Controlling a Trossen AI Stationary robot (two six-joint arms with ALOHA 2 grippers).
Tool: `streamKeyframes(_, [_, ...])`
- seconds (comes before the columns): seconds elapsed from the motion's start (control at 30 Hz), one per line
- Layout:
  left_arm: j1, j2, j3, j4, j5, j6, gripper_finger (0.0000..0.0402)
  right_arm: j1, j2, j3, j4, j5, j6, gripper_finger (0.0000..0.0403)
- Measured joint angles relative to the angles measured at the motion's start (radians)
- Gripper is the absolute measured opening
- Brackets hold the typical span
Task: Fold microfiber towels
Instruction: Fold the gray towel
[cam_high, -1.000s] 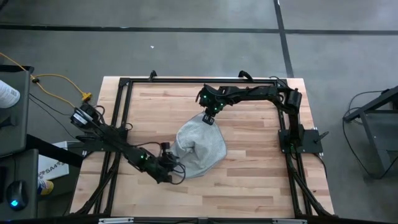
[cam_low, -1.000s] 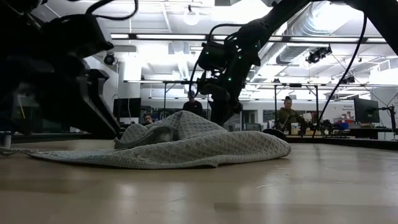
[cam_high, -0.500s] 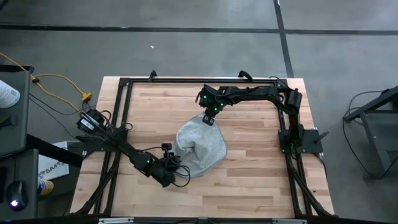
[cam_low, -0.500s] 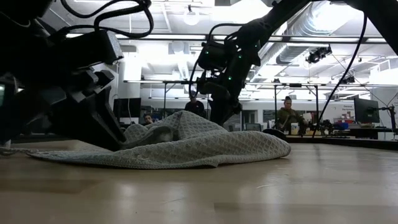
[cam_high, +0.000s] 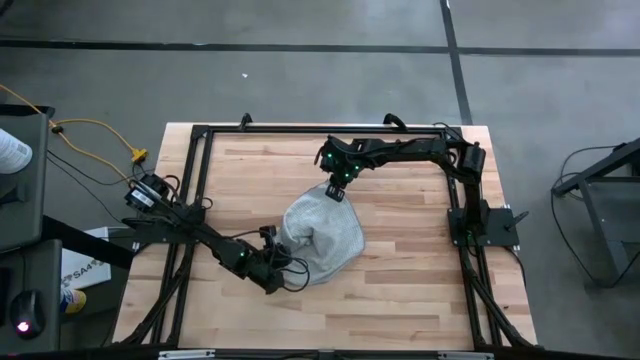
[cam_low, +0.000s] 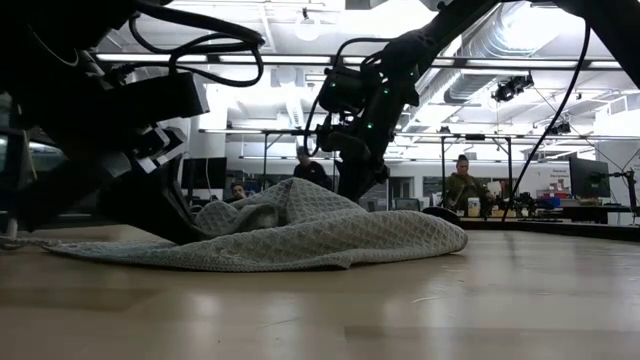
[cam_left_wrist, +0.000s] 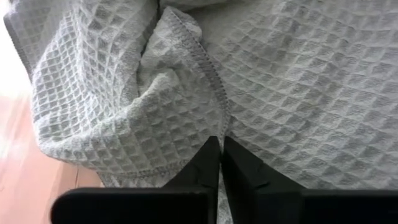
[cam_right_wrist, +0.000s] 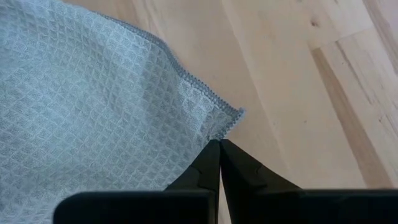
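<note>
The light grey-blue microfiber towel (cam_high: 320, 237) lies crumpled in a heap on the middle of the wooden table (cam_high: 400, 270). In the low view it forms a low mound (cam_low: 300, 232). My left gripper (cam_high: 284, 272) is at the towel's near left edge, shut on the cloth (cam_left_wrist: 221, 146). My right gripper (cam_high: 336, 194) is at the towel's far edge, shut on a corner (cam_right_wrist: 219, 144). In the low view the right gripper (cam_low: 352, 190) stands behind the mound. My left gripper pinches the towel between its two fingers at a stitched hem (cam_left_wrist: 219, 121) that runs down into the jaws, beside a bunched fold. The fingers slant down from the table's near left. The cloth there is slack and lies on the table. My right gripper pinches the towel's hemmed corner (cam_right_wrist: 225, 124) between its two fingers, just inside the corner's tip. The fingers slant down from the far right side. The cloth spreads away from the corner, and the rest lies heaped on the table.
A black frame (cam_high: 195, 200) runs along the table's left, far and right edges. Bare wood lies on the towel's right (cam_high: 420, 240) and near side. People sit at desks in the room beyond the table (cam_low: 462, 185).
My left gripper has tipped at the wrist and edged in against the towel's near left edge. The towel's heap and my right gripper have kept still.
</note>
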Motion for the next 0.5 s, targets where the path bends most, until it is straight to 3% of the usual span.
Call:
streamKeyframes(0.23, [-0.002, 0.0, 0.013, -0.021, 0.006, 0.004, 0.0004, 0.0, 0.0, 0.0, 0.029, 0.006, -0.001, 0.0003])
streamKeyframes(0.5, [-0.002, 0.0, 0.138, -0.268, -0.071, -0.006, 0.0002, 0.003, 0.0, 0.0, 0.069, 0.06, -0.001, 0.0003])
